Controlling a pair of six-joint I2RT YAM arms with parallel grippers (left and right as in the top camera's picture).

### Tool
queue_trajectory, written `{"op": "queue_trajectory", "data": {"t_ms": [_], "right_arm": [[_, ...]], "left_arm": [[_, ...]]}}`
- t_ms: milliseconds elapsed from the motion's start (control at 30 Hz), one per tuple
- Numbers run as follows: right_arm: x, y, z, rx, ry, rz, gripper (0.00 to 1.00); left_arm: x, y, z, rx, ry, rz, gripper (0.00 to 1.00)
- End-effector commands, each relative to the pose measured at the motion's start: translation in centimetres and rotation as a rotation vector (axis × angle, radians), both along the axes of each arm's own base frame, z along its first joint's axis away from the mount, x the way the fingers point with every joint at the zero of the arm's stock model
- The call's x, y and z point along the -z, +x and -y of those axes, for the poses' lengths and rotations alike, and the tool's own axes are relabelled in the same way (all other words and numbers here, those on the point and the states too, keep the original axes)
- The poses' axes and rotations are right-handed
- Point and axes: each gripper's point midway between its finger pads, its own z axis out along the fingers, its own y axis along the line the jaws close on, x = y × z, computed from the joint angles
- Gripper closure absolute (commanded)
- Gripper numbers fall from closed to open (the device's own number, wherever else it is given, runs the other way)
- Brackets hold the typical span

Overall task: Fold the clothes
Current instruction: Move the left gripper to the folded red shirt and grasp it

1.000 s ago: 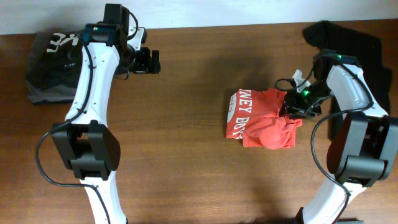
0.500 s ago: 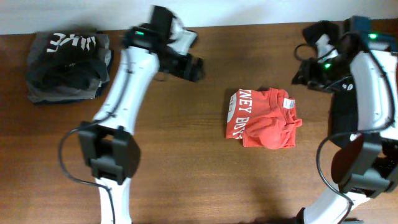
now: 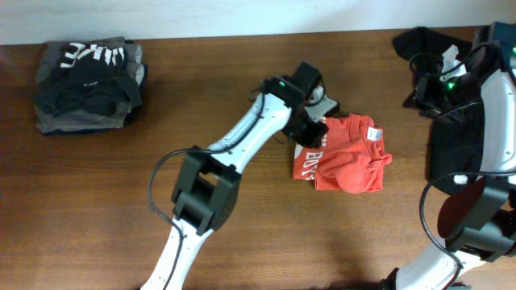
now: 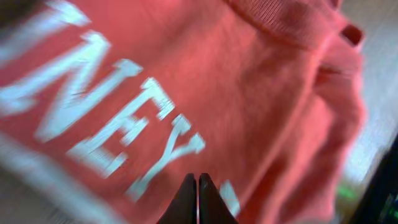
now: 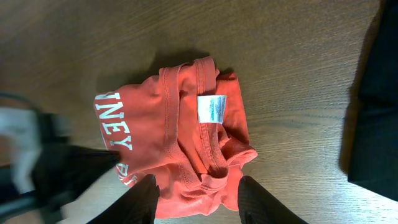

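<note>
The clothes are a red-orange T-shirt [image 3: 345, 155], lying bunched and partly folded right of the table's middle. Its white lettering [image 4: 118, 130] faces up and its white neck tag [image 5: 211, 109] shows. My left gripper [image 3: 310, 129] is at the shirt's left edge over the lettering. Its black fingertips [image 4: 186, 193] are pressed together, shut, with no fabric visible between them. My right gripper [image 5: 199, 180] hangs open well above the table, nothing between its fingers. In the overhead view the right gripper [image 3: 431, 95] is to the shirt's right and further back.
A pile of dark grey and black garments [image 3: 87, 84] with white lettering sits at the back left. A black garment [image 3: 442, 48] lies along the right side beneath the right arm, and the same black garment [image 5: 379, 93] edges the right wrist view. Bare wood surrounds the shirt.
My left arm swung from the back left over to the shirt's left edge and its gripper shut. My right gripper let go of the shirt and lifted away to the back right.
</note>
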Motion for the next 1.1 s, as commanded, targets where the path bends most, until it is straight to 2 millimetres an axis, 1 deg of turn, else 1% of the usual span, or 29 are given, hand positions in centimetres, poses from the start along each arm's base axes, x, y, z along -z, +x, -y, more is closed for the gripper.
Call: {"op": "queue_trajectory", "data": {"t_ms": [0,100,200,233,300,400,500,633,733,800,867,900,933,967,1000,1067], "right_arm": [[-0.5,0.0,0.4,0.011,-0.010,0.012,0.53],[-0.5,0.0,0.4,0.011,-0.010,0.013,0.53],[-0.5,0.0,0.4,0.011,-0.010,0.013,0.54],[-0.5,0.0,0.4,0.011,-0.010,0.012,0.54],[-0.5,0.0,0.5,0.013,-0.018,0.009,0.54],[-0.4,-0.1,0.8,0.016,-0.033,0.002,0.54],[-0.4,-0.1,0.8,0.017,-0.033,0.002,0.53],[-0.4,-0.1,0.8,0.017,-0.033,0.002,0.54],[-0.4,-0.2,0.8,0.017,-0.033,0.001,0.53],[-0.4,-0.2,0.8,0.017,-0.033,0.001,0.54],[-0.4,-0.2,0.8,0.017,-0.033,0.001,0.54],[-0.4,-0.2,0.7,0.016,-0.033,0.001,0.53],[-0.4,-0.2,0.7,0.015,-0.032,0.001,0.53],[-0.4,-0.1,0.7,0.015,-0.032,0.001,0.53],[-0.4,-0.1,0.7,0.015,-0.032,0.001,0.53],[-0.4,-0.1,0.7,0.015,-0.032,0.001,0.53]], "left_arm": [[1.4,-1.5,1.7,0.010,-0.040,-0.089,0.96],[2.4,-1.7,1.6,0.012,-0.021,-0.097,0.96],[3.8,-0.5,0.5,-0.014,0.064,-0.034,0.96],[4.8,1.0,-1.2,-0.047,0.172,0.050,0.94],[5.5,3.2,-3.9,-0.097,0.312,0.155,0.93],[5.7,6.2,-7.7,-0.169,0.462,0.268,0.91],[5.6,8.2,-10.1,-0.200,0.496,0.300,0.87],[5.4,9.9,-11.3,-0.233,0.482,0.320,0.86],[5.2,11.0,-12.2,-0.178,0.486,0.365,0.83],[4.9,12.5,-13.8,-0.147,0.537,0.428,0.82],[4.4,14.2,-15.8,-0.168,0.600,0.491,0.75],[4.0,15.5,-17.1,-0.198,0.632,0.531,0.67],[3.6,16.5,-18.1,-0.218,0.654,0.562,0.56],[3.2,17.6,-19.1,-0.245,0.672,0.599,0.48],[2.7,18.7,-20.1,-0.266,0.684,0.633,0.45],[1.9,20.6,-21.3,-0.297,0.680,0.689,0.44]]}}
